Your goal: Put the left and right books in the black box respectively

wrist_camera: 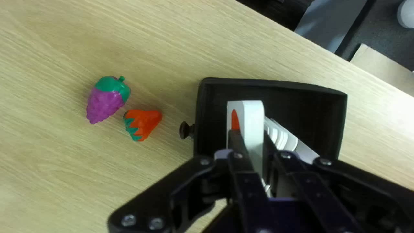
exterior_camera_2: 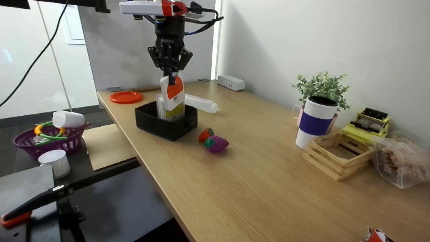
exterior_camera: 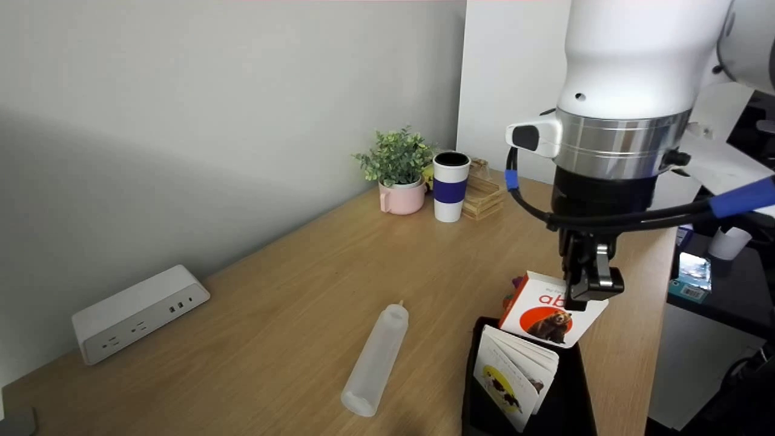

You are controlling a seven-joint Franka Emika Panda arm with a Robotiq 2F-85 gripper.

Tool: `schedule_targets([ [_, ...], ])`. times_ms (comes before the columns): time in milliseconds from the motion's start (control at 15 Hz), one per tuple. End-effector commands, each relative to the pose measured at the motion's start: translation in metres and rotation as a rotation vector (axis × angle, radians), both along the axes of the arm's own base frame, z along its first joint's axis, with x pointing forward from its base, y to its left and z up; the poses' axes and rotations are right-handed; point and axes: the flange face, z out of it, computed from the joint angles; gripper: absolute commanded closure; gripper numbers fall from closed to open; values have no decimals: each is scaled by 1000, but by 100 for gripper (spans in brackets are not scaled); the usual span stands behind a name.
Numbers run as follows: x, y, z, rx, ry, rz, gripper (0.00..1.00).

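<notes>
Your hand [wrist_camera: 253, 139] pinches the red-pictured book [exterior_camera: 551, 316] over the black box [exterior_camera: 570, 390], lower right in an exterior view, where the yellow-pictured book [exterior_camera: 510, 376] stands partly open

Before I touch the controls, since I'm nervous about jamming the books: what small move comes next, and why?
Probably lower the red-picture book slightly, straight down: the fingers are shut on it over the black box, and the yellow-picture book already sits inside, close by, so a slow descent should limit rubbing.
</notes>
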Motion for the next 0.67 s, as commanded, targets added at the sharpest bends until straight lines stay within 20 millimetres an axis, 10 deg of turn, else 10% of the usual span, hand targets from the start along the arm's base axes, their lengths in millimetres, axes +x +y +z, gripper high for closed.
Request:
schedule_targets([
  [0, 8, -5, -13, 18, -20, 16, 96],
  [600, 21, -6, -72, 48, 62, 55, 96],
])
